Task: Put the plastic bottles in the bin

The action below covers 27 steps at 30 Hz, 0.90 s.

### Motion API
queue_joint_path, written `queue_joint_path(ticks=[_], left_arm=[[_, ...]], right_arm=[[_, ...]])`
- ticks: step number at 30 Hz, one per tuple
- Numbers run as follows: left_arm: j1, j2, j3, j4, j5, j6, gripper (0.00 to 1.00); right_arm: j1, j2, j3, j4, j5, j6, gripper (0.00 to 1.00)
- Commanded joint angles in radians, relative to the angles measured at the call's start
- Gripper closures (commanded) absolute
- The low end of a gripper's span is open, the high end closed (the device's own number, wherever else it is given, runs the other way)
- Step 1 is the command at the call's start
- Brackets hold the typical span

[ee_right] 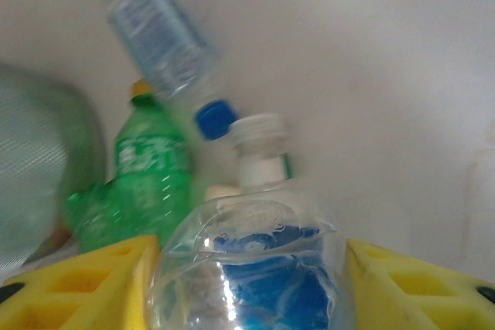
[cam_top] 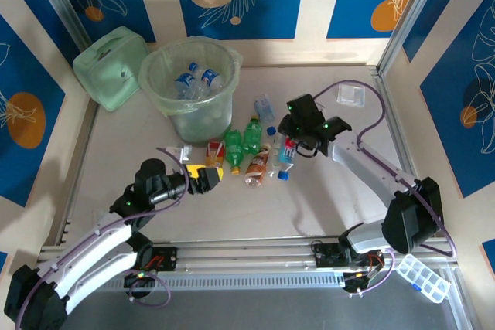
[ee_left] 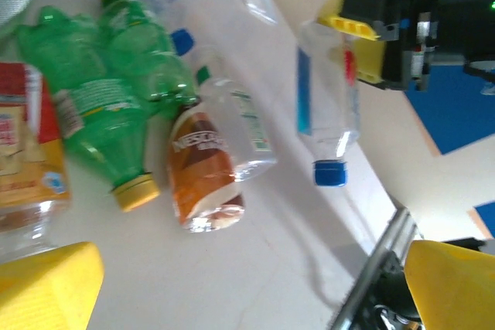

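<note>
Evidently bound for the bin (cam_top: 207, 123), a clear bottle (ee_right: 255, 287) mid-tabletop (cam_top: 309, 206) sits pinched in the right gripper (ee_right: 249, 256); left gripper (cam_top: 210, 176) gapes empty.

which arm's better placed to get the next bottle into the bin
Right. Its end effector has a clear blue-labelled bottle between its yellow fingers, touching both sides; it likely only needs lifting to the bin. The left end effector hangs open, holding nothing.

The brown bottle (ee_left: 203, 171) in the middle of the table has the word NESCAFE in white letters on its label. The green bottles (ee_left: 85, 106) to its left and the clear bottle (ee_left: 329, 90) to its right have writing too, but it is too blurry to read.
</note>
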Motion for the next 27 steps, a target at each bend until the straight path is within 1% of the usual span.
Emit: queue_joint_path(ticks=[1,4,5,9,12,15,19,23,25,27], left_arm=[[-0.024,0.006,0.0,0.1,0.05,0.02,0.01],[-0.065,0.035,0.041,0.047,0.003,0.048,0.0],[-0.079,0.053,0.06,0.018,-0.009,0.061,0.0],[-0.151,0.172,0.162,-0.061,-0.028,0.104,0.01],[-0.195,0.281,0.24,-0.087,-0.03,0.129,0.01],[-0.223,0.384,0.31,-0.086,-0.019,0.151,0.01],[-0.255,0.505,0.391,-0.047,0.023,0.159,0.01],[-0.284,0.595,0.448,-0.005,0.069,0.191,0.01],[-0.291,0.625,0.456,0.017,0.061,0.213,0.01],[-0.291,0.637,0.46,0.009,0.029,0.241,0.01]], right_arm=[[0.05,-0.019,-0.03,0.081,0.015,-0.042,0.42],[0.101,-0.017,-0.048,0.099,0.1,-0.049,0.42],[0.107,-0.014,-0.054,0.101,0.108,-0.047,0.42],[0.118,-0.033,-0.077,0.146,0.076,-0.042,0.42],[0.13,-0.066,-0.105,0.181,0.061,-0.041,0.42],[0.13,-0.117,-0.151,0.228,0.02,-0.032,0.42],[0.132,-0.18,-0.196,0.266,0.005,-0.024,0.42],[0.132,-0.22,-0.223,0.294,-0.04,-0.006,0.41],[0.131,-0.235,-0.233,0.309,-0.078,0.002,0.41],[0.132,-0.248,-0.24,0.318,-0.106,0.008,0.41]])
